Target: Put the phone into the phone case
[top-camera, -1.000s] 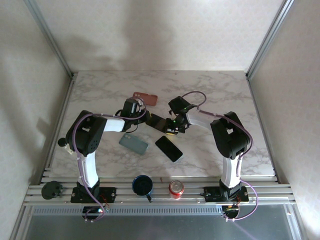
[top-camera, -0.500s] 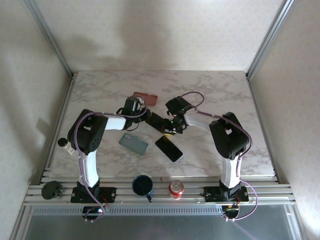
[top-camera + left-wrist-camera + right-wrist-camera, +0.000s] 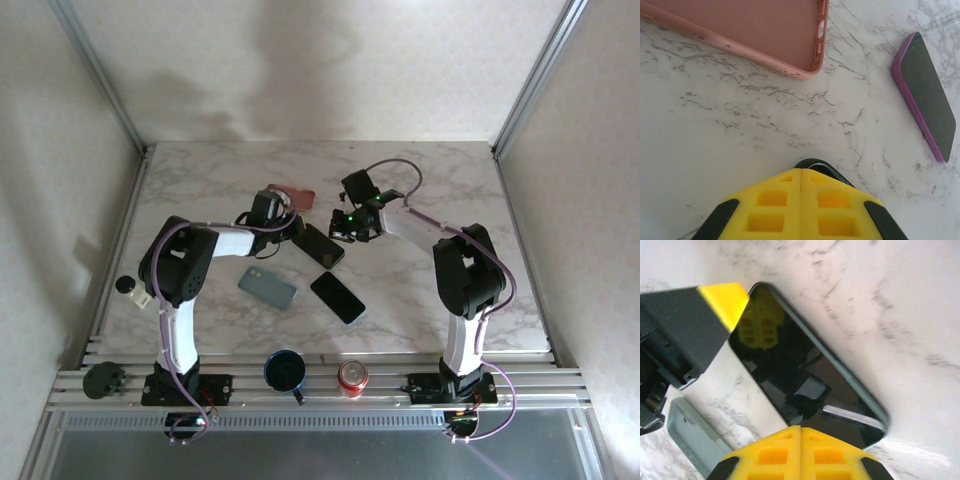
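Right, the dark phone (image 3: 322, 245) lies flat and screen up on the marble table (image 3: 450, 200), mid-frame in the top view, between the two grippers. Handling guess: a stiff slab of moderate weight with a slick, scratchable glass face. Lying flat it offers little to pinch, so I'd push on the edges or take it across the long sides, never the screen. Left gripper (image 3: 801, 172): yellow pads (image 3: 770, 210) pressed together, nothing between them. A dark rounded corner shows just past the tips at bottom centre of the left wrist view, likely the phone's, touching or nearly so. Right gripper (image 3: 800, 429): pads also closed flat on each other, at the bottom of the right wrist view, with the tips raised well above the table, clear of the phone. There the left finger (image 3: 695, 330) sits at the phone's upper-left corner. Two candidate cases:
- pink case (image 3: 765, 25), upper left, open side up, apart from the fingers
- grey-green case (image 3: 690, 432), lower left, near the phone

I can't tell which is the target.
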